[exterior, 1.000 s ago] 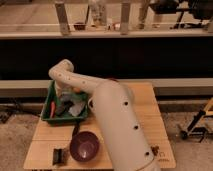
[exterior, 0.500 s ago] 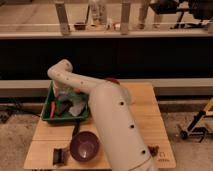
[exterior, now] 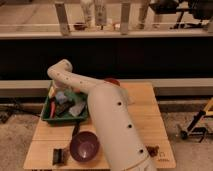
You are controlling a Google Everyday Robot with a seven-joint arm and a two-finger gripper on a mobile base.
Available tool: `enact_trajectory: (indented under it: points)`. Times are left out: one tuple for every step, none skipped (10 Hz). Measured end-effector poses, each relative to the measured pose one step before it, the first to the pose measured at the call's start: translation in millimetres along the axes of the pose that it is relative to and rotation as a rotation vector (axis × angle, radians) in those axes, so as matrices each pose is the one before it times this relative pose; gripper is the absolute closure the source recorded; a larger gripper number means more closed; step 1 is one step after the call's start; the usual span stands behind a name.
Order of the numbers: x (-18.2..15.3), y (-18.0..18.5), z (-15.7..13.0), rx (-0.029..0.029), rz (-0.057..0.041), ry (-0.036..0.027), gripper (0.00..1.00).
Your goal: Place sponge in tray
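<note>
Gripper (exterior: 62,97) sits inside the green tray (exterior: 47,109), at ten o'clock on the table (exterior: 145,115); its grip cannot be told. Likely next: release the sponge, then lift clear.

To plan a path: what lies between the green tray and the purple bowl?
Camera view: a thin dark object on the table; the claw is over the tray.

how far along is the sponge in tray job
Done: the reach, since the gripper is low over the green tray, among its contents. In hand: unclear, as I can't pick out the sponge in that clutter. Left: leave the sponge in the tray, then withdraw.
</note>
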Motion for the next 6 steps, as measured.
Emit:
enact_trajectory:
  points:
    - [-0.47, -2.7, 1.97, -0.00613, -0.0136, -0.01169, 0.2]
    - [0.02, -1.49, -0.1, 0.00235, -0.00033, -0.00063, 0.2]
    - [-0.15, 2.75, -0.23, -0.00268, 0.00207, 0.00087, 0.2]
    - [0.02, 1.38, -0.24, -0.00152, 0.00094, 0.00045, 0.2]
    - [0.17, -1.36, 0.24, 0.00108, -0.00121, -0.00002, 0.2]
    - [-0.06, -0.99, 0.5, 0.00031, -0.00118, -0.00058, 0.2]
